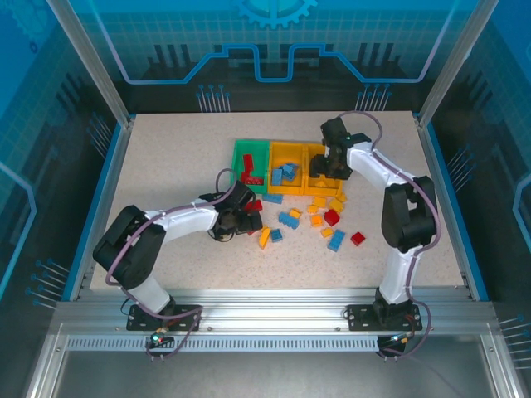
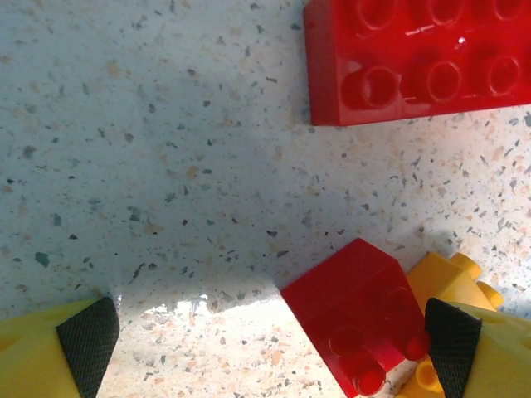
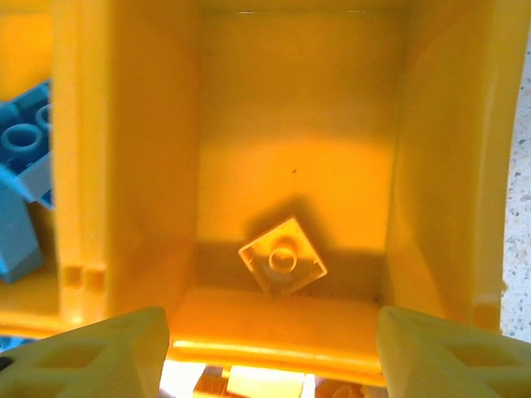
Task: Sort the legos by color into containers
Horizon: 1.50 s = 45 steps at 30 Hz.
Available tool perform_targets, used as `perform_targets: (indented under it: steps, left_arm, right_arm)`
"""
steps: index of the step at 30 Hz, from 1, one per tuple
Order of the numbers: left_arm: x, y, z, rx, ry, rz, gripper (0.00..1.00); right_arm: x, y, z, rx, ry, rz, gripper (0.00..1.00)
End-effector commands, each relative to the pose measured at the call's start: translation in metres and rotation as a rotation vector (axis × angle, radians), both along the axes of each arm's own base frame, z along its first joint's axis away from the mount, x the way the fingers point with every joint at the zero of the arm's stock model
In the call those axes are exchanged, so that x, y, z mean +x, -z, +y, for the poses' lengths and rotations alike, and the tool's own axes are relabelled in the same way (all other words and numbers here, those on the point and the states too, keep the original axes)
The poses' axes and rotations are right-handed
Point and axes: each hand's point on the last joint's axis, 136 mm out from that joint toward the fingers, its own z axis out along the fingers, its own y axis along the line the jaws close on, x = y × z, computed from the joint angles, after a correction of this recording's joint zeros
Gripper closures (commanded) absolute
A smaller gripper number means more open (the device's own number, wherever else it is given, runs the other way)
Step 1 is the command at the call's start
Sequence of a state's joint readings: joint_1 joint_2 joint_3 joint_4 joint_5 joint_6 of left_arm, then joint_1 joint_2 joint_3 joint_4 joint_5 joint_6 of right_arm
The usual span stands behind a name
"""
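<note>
1. Closest to the left wrist camera, the left claw (image 2: pixel 270 344) is seen spread wide with nothing grasped, and its black pads (image 2: pixel 87 340) are held low over the table (image 2: pixel 166 166).
2. Between those pads, close against one of them, a small red brick (image 2: pixel 353 315) is found lying askew. An orange-yellow brick (image 2: pixel 444 286) is touching it, and a large red brick (image 2: pixel 419 62) lies well apart.
3. Every brick is judged light, rigid and glossy, so crushing need not be feared but slipping should be. Hold is best taken across two flat opposite side walls, not over the studs or a corner. The askew brick may be expected to twist as the jaws close.
4. The right claw (image 3: pixel 270 356) is likewise released. It is held over the right bin (image 3: pixel 290 124), where one yellow brick (image 3: pixel 282 257) is seen on the floor.
5. Three bins are counted, joined in a row: one green bin (image 1: pixel 257 153) and two orange-yellow, the middle bin (image 1: pixel 282 153) being the second of these.
6. About two red pieces (image 1: pixel 249 170) are made out in the green bin, and about three blue pieces (image 1: pixel 287 174) in the middle one.
7. Among the loose bricks (image 1: pixel 315 220) on the table in front of the bins, about four red, four blue and six or seven orange-yellow are counted. They are small and bunched, so the tally cannot be called firm.
</note>
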<state>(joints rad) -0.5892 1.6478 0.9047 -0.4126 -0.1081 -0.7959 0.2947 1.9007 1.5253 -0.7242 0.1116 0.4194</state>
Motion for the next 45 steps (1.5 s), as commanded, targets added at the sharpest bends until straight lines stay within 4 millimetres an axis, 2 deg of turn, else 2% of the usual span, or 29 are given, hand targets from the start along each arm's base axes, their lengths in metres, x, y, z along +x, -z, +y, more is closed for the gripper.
perform_targets:
  steps: [1, 7, 10, 14, 19, 24, 25, 27, 28, 31, 35, 39, 45]
  left_arm:
    - [-0.002, 0.004, -0.010, -0.051, -0.058, 0.034, 0.01]
    - [0.004, 0.004, -0.016, -0.068, -0.068, 0.028, 0.08]
    - [0.007, 0.005, -0.019, -0.079, -0.073, 0.024, 0.19]
    - [0.011, 0.006, -0.024, -0.090, -0.070, 0.026, 0.30]
    - [0.011, 0.007, -0.020, -0.066, -0.064, 0.023, 0.45]
    - [0.009, 0.004, -0.018, -0.060, -0.062, 0.017, 0.45]
    - [0.010, 0.003, -0.017, -0.060, -0.063, 0.014, 0.42]
    - [0.010, 0.001, -0.018, -0.063, -0.060, 0.012, 0.31]
    - [0.009, 0.000, -0.021, -0.070, -0.055, 0.014, 0.29]
    - [0.006, -0.001, -0.025, -0.068, -0.046, 0.014, 0.28]
    - [-0.002, 0.008, -0.024, -0.048, -0.046, 0.048, 0.28]
    - [-0.009, 0.014, -0.018, -0.039, -0.064, 0.065, 0.33]
    - [-0.002, 0.011, -0.015, 0.010, -0.037, 0.044, 0.52]
  right_arm:
    - [-0.011, -0.027, 0.008, 0.049, -0.009, -0.058, 0.31]
    - [-0.035, -0.021, -0.012, -0.019, 0.020, -0.041, 0.29]
    - [-0.052, -0.014, -0.023, -0.049, 0.044, -0.027, 0.28]
    - [-0.076, -0.003, -0.042, -0.085, 0.099, 0.009, 0.27]
    - [-0.101, 0.006, -0.062, -0.087, 0.165, 0.033, 0.26]
    - [-0.118, 0.010, -0.075, -0.093, 0.197, 0.043, 0.26]
    - [-0.120, 0.010, -0.076, -0.092, 0.201, 0.042, 0.26]
    - [-0.124, 0.010, -0.079, -0.092, 0.210, 0.043, 0.26]
    - [-0.126, 0.010, -0.080, -0.092, 0.213, 0.042, 0.26]
    - [-0.132, 0.011, -0.085, -0.093, 0.229, 0.044, 0.26]
    - [-0.137, 0.010, -0.089, -0.087, 0.242, 0.042, 0.25]
    - [-0.141, 0.009, -0.096, -0.078, 0.260, 0.034, 0.25]
    - [-0.147, 0.012, -0.105, -0.062, 0.281, 0.042, 0.25]
